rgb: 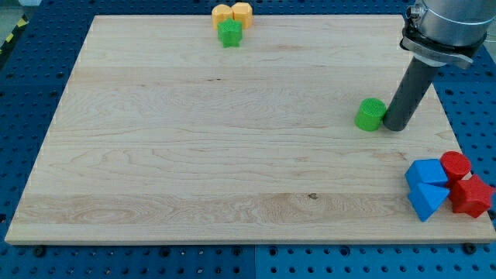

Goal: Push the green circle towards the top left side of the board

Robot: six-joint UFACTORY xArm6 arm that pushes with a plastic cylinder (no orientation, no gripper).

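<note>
Here, at the view's top edge left of centre, a yellow block (222, 15) and an orange block (242, 12) are seen touching, with a green star-like block (229, 33) pressed against them from below. Further right, the green circle (370, 115) is found on the table (194, 139), near the right edge, far from the top left. My tip (393, 127) is set just beside it on its right, seemingly touching, a placement judged fit for a leftward push. No hand is carried, so no open or closed state can be told. At the bottom right, two blue blocks (426, 188) and two red blocks (465, 184) are clustered. No containers are seen.
</note>
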